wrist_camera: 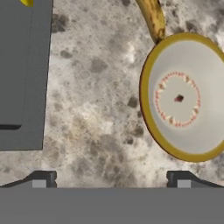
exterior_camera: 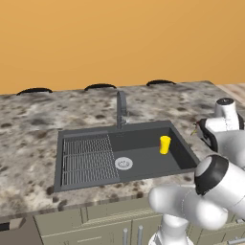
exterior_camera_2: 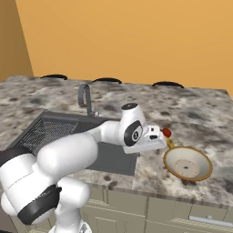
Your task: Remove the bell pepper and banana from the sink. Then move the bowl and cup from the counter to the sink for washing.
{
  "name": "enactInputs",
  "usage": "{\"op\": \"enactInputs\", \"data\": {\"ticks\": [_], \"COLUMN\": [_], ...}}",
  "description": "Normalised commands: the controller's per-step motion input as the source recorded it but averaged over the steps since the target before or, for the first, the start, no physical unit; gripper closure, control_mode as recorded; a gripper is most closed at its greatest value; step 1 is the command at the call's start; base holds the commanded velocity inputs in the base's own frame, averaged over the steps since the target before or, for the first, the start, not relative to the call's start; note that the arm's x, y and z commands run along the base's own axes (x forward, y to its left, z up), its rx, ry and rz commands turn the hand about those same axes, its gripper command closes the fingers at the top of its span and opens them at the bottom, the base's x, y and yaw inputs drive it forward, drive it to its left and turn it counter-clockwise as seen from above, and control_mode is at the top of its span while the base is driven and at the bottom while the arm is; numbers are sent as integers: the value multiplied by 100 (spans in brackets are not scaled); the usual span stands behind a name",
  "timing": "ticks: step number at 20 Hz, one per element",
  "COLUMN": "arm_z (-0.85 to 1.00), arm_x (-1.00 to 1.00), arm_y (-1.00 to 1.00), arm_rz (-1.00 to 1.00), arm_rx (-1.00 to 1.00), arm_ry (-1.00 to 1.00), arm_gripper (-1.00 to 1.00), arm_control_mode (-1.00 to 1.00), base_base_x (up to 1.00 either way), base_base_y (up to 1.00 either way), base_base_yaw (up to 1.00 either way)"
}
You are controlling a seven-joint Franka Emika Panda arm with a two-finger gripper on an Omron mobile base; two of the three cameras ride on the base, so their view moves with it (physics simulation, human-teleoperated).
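Glossy white arm [exterior_camera_2: 68, 154] of rounded, tube-like segments, with black bands at the joints; two small dark grey fingers [wrist_camera: 41, 179] with paler tips.

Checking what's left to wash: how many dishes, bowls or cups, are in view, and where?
2. The cup stands upright inside the sink, near its right wall. The bowl sits on the counter right of the sink, beside the banana.
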Motion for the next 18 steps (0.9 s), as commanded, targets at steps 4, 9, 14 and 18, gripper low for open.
{"op": "enactInputs", "data": {"ticks": [4,9,14,18], "arm_z": [-9,-14,-13,-17], "arm_x": [5,17,17,11], "arm_y": [-22,-16,-22,-14], "arm_rz": [2,5,6,2], "arm_rx": [0,0,0,0], "arm_ry": [0,0,0,3], "arm_gripper": [-100,-100,-100,-100], "arm_control_mode": [-100,-100,-100,-100], "base_base_x": [0,0,0,0], "base_base_y": [0,0,0,0], "base_base_yaw": [0,0,0,0]}}
